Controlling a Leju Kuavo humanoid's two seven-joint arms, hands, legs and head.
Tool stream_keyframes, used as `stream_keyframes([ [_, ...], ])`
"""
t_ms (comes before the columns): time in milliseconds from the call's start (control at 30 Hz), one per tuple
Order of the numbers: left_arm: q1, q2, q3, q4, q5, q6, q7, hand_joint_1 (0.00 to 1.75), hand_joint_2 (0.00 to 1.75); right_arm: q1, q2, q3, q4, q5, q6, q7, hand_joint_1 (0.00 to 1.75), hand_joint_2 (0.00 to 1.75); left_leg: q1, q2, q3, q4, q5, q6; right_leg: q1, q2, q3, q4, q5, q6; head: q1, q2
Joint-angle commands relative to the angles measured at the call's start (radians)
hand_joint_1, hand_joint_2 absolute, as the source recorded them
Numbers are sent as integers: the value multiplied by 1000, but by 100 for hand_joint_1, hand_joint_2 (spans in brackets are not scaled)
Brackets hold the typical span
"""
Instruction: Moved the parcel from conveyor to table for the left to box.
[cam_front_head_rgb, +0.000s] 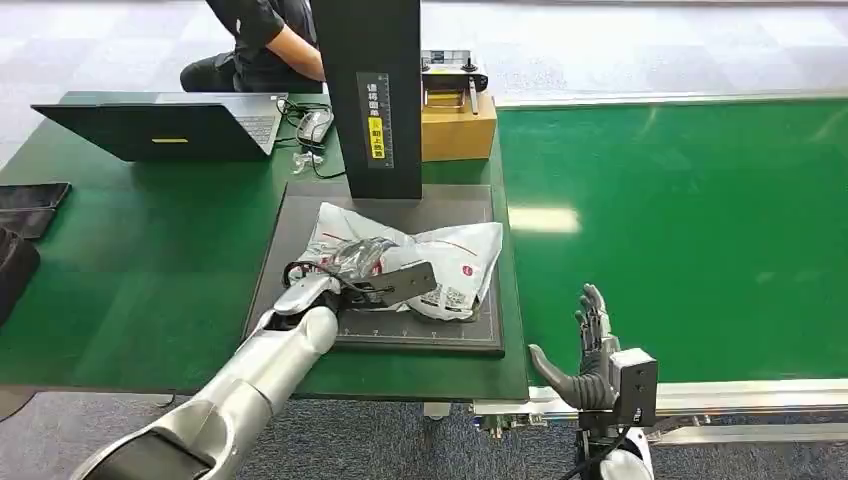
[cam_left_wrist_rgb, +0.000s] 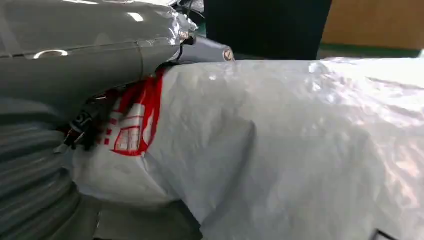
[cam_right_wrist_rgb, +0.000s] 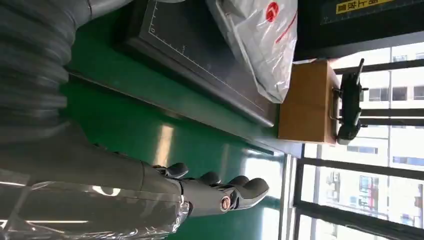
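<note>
A white plastic parcel (cam_front_head_rgb: 462, 255) with red print lies on the dark mat (cam_front_head_rgb: 300, 215) of the green table. My left hand (cam_front_head_rgb: 345, 262), wrapped in clear film, reaches over the parcel's left part and grips it. In the left wrist view the parcel (cam_left_wrist_rgb: 300, 150) presses against the palm, with a finger (cam_left_wrist_rgb: 100, 50) across its upper edge. My right hand (cam_front_head_rgb: 585, 350) hovers open with fingers straight over the front edge of the green conveyor (cam_front_head_rgb: 700, 230), apart from the parcel. The right wrist view shows that hand (cam_right_wrist_rgb: 200, 192) empty and the parcel (cam_right_wrist_rgb: 260, 40) farther off.
A black column (cam_front_head_rgb: 375, 90) stands at the mat's far edge, right behind the parcel. A cardboard box (cam_front_head_rgb: 458, 125) with a device on top sits beside it. A laptop (cam_front_head_rgb: 160, 128) and cables lie at the table's back left. A person (cam_front_head_rgb: 260, 40) sits beyond the table.
</note>
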Motion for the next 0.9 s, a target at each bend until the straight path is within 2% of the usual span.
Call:
stream_keyframes([
  [33, 86, 39, 101, -62, 107, 117, -167, 175, 175, -15, 5, 10, 37, -13, -2, 5, 0, 175, 0, 3, 2, -2, 0, -2, 0, 3, 1, -2, 1, 1, 0, 0],
  [267, 139, 72, 161, -79, 169, 260, -248, 175, 175, 0, 16, -14, -3, -20, -11, 7, 0, 175, 1, 4, 2, -3, 0, -3, 0, 5, 1, -2, 1, 2, 0, 0],
  [400, 173, 106, 201, -85, 170, 352, -232, 175, 175, 15, 23, -27, -24, -18, -9, 12, 0, 175, 1, 3, 1, -3, 0, -4, 0, 4, 0, -2, 1, 2, 0, 0],
  [433, 184, 120, 218, -87, 154, 415, -193, 175, 175, 19, 22, -29, -27, -19, -8, 11, 0, 175, 0, 3, 0, -2, 0, -2, 0, 3, -1, -1, 0, 1, 0, 0],
  [500, 195, 150, 263, -89, 164, 427, -219, 175, 175, 26, 23, -36, -35, -20, -8, 11, 0, 175, 1, 3, 1, -2, 0, -3, 0, 4, 0, -1, 0, 1, 0, 0],
  [533, 203, 166, 289, -99, 150, 508, -182, 175, 175, 29, 23, -39, -40, -20, -10, 11, 0, 175, 1, 3, 1, -3, 0, -3, 0, 4, 0, -2, 0, 1, 0, 0],
  [600, 218, 197, 349, -126, 161, 507, -196, 175, 175, 37, 26, -45, -52, -19, -14, 12, 0, 175, 1, 6, 2, -3, -1, -4, 0, 7, 0, -2, 1, 1, 0, 0],
  [667, 239, 217, 409, -159, 147, 569, -175, 175, 175, 43, 25, -46, -56, -16, -17, 14, 0, 175, 1, 4, 0, -2, -1, -3, 1, 5, -1, -1, 0, 0, 0, 0],
  [733, 266, 223, 475, -206, 137, 570, -181, 175, 175, 49, 25, -49, -58, -16, -18, 14, 0, 175, 2, 8, 2, -4, -1, -5, 1, 9, 0, -2, 1, 1, 0, 0],
  [900, 337, 246, 612, -307, 95, 605, -171, 175, 175, 67, 29, -59, -72, -17, -22, 9, 0, 175, 2, 7, 1, -3, -1, -4, 1, 8, -1, -1, 0, 0, 0, 0],
])
